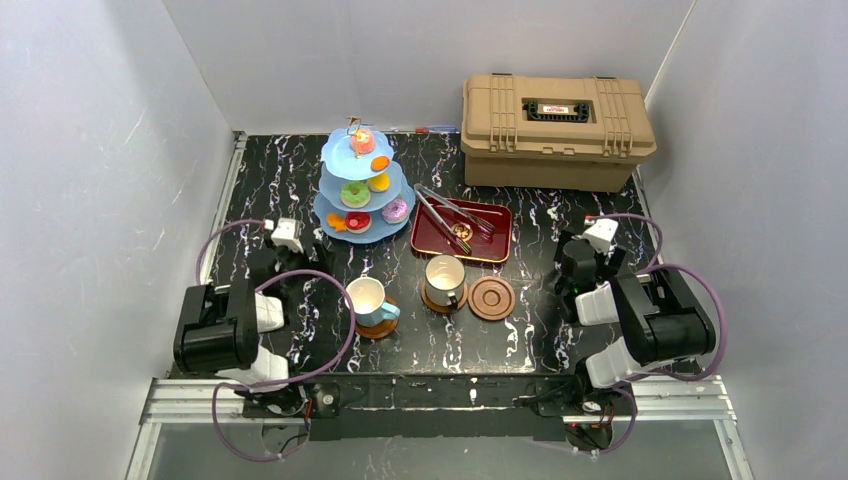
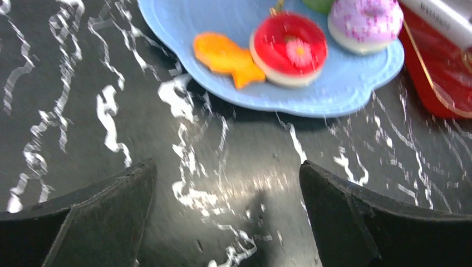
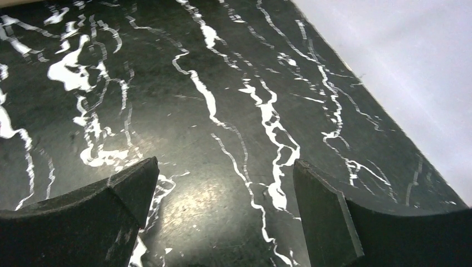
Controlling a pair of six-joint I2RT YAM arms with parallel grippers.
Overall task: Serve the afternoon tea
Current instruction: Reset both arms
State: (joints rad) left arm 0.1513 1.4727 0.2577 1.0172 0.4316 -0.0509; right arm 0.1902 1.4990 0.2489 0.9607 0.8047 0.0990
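The left gripper (image 2: 225, 167) has its fingers spread wide and empty, with nothing between them but the black marbled table (image 2: 83, 111). Its wrist view shows the bottom tier of the blue stand (image 1: 343, 152) just ahead at 12 o'clock. An orange fish-shaped cake (image 2: 225, 55), a red donut (image 2: 289, 49) and a pink sprinkled donut (image 2: 364, 19) lie on that tier. The red tray (image 2: 439, 83) edges in at 2 o'clock.

Only the top view shows the whole setting. The three-tier stand is at 11 o'clock from the table's middle, with cakes on each level. At 6 o'clock from the stand, the white-and-teal cup (image 1: 368, 298) sits on a brown saucer (image 1: 380, 330). To the right of that cup, at 3 o'clock, the beige cup (image 1: 444, 278) sits on another saucer (image 1: 432, 302). A bare saucer (image 1: 491, 298) is just beside it. The tongs (image 1: 445, 212) lie in the tray, and the tan case (image 1: 556, 130) is at 1 o'clock.

The right gripper (image 3: 225, 164) is likewise spread wide and holds nothing. Its wrist view shows only bare table, with the white wall (image 3: 401, 55) at 2 o'clock.
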